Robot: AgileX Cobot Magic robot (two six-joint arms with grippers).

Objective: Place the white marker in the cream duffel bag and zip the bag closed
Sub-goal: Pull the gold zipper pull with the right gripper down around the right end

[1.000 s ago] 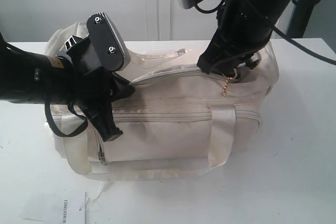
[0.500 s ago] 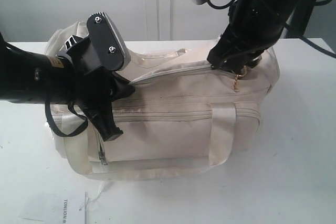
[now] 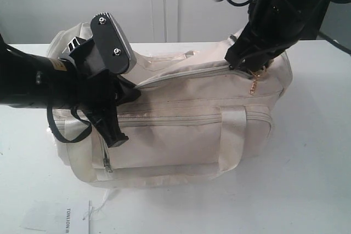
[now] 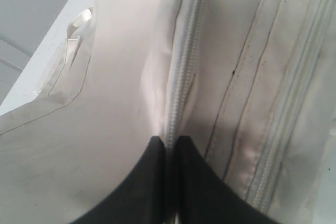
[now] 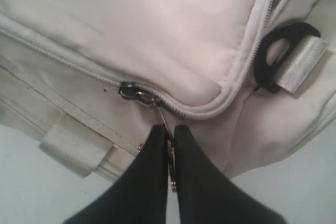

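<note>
**Both grippers clamped on the bag's top zip**

The white surface (image 3: 307,179) carries the cream duffel bag (image 3: 186,135), which lies across the middle of the exterior view with its front pocket and a pale handle (image 3: 233,135) facing the camera.

The left arm (image 3: 33,83) comes in from 9 o'clock and the right arm (image 3: 285,9) comes down from 1 o'clock.

The left gripper (image 3: 131,92) sits at the 9 o'clock end of the curved top flap. Its wrist view shows the left gripper (image 4: 169,142) with its fingers pressed nearly together, pinching the bag's fabric right on the zip line.

The right gripper (image 3: 241,65) is at the bag's 2 o'clock corner. In its wrist view the right gripper (image 5: 169,135) is narrowed tight on the gold zip pull (image 5: 171,153), just beside the dark metal slider (image 5: 130,91). The slider sits close to where the zip bends round the flap's corner.

A short gold chain (image 3: 253,84) hangs just below this gripper, against the bag's side. A dark ring (image 5: 286,29) holding a webbing tab (image 5: 302,59) sits near the corner.

A sheet of paper (image 3: 60,217) lies on the surface at 7 o'clock from the bag.
</note>
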